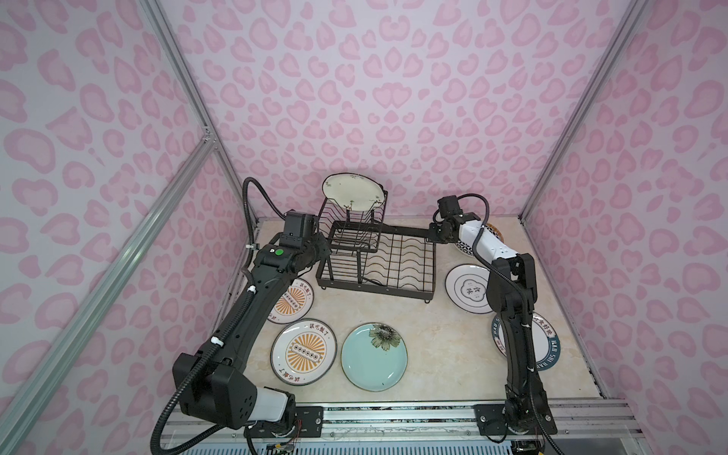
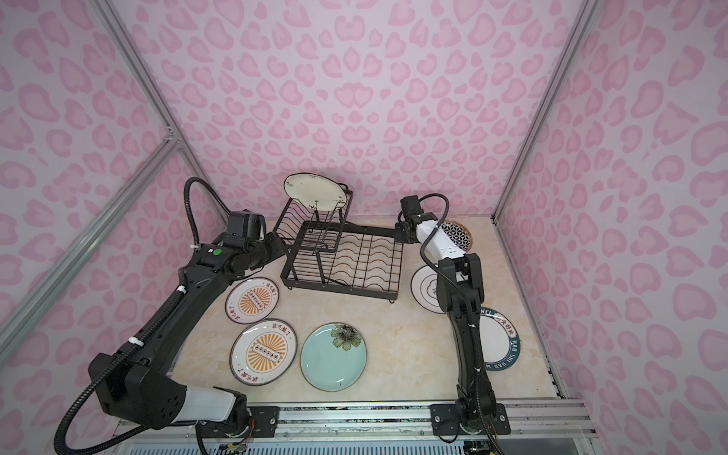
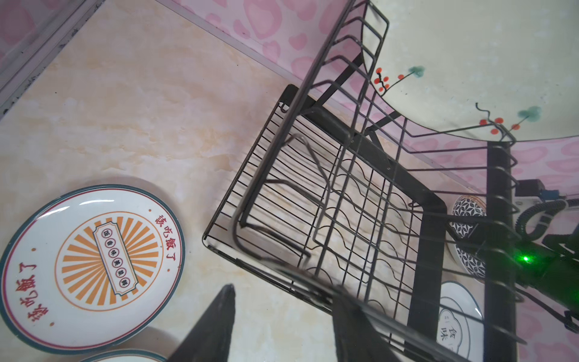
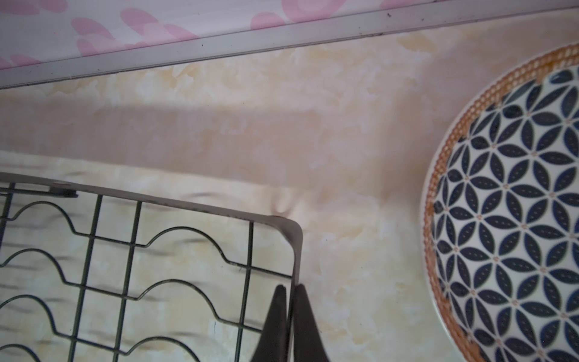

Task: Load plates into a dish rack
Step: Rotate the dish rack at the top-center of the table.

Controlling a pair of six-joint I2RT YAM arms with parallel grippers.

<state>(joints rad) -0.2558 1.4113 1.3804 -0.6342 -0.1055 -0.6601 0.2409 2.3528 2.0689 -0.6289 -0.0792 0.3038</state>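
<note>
Left wrist view: left claw [image 3: 285,291] gapes empty at the dish rack's [image 3: 427,250] left end. A cream plate [image 1: 352,193] rests tilted atop the rack, and six plates [image 1: 373,362] lie flat around it. Right claw [image 4: 290,286] pinches the rack's right rim. Plates likely heavy, slick and brittle, so grip them by the rims.

The dish rack [image 1: 398,260] sits back-centre, one plate [image 1: 351,193] on its upper basket [image 1: 354,230]; other plates [image 1: 303,351] lie front-left and right of it.

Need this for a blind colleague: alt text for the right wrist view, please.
The right gripper, shut, pinches the rim of the black wire dish rack near a corner. A blue-and-white geometric plate lies on the marbled table beside the rack, not touching it.
</note>
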